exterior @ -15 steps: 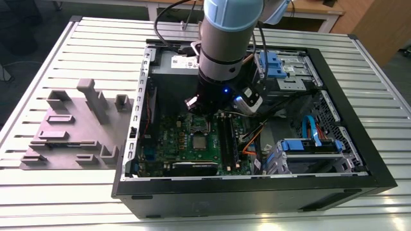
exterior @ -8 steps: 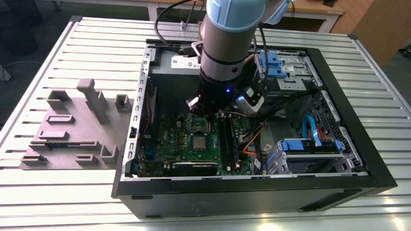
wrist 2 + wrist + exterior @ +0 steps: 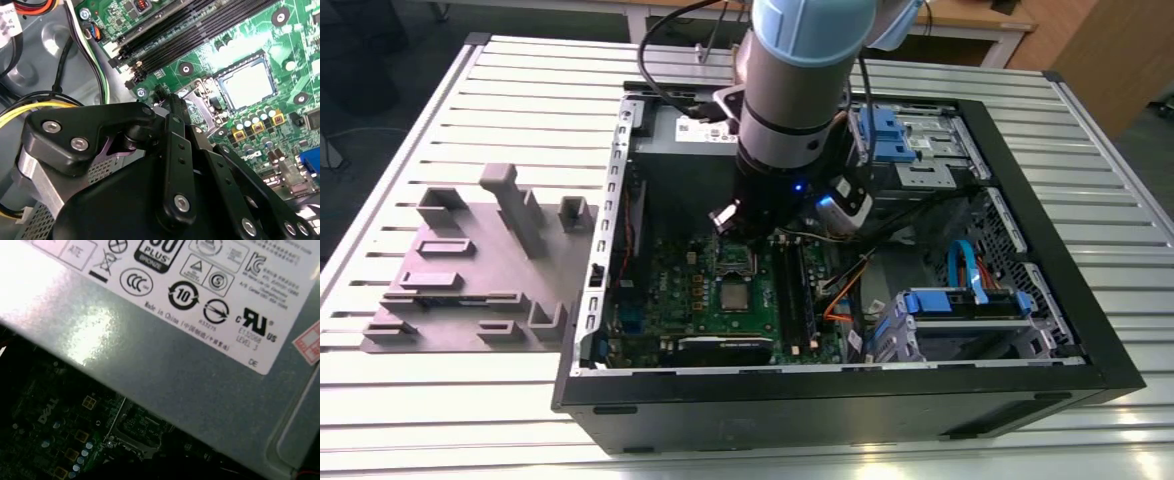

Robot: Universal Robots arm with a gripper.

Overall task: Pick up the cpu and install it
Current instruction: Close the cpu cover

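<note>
Squarely in its socket sits the cpu [image 3: 248, 86], its pale metal top bare and facing up with nothing resting on it. In the exterior view the cpu [image 3: 736, 296] shows as a small grey square near the middle of the green motherboard [image 3: 670, 300]. The long black memory slots [image 3: 200, 25] run alongside the socket. A silver metal frame [image 3: 736, 258] lies just beside the chip, on the side toward the arm [image 3: 787, 110].

The claw [image 3: 167, 100] hangs low over the board next to that frame, close to the cpu but apart from it and carrying nothing that shows. Its black linkage crowds the second wrist view, and the claw is pressed together. In the exterior view the claw [image 3: 750, 230] is just beyond the frame.

A big grey box [image 3: 165, 365] with a white label rises beside the board, with the frame [image 3: 131, 437] below its edge in the first wrist view.

All of this lies inside a black computer case [image 3: 1067, 330], open on top, resting on the slatted desk [image 3: 454, 420]. A grey moulded fixture [image 3: 467, 270] stands on the desk at the exterior view's left, beside the case.
</note>
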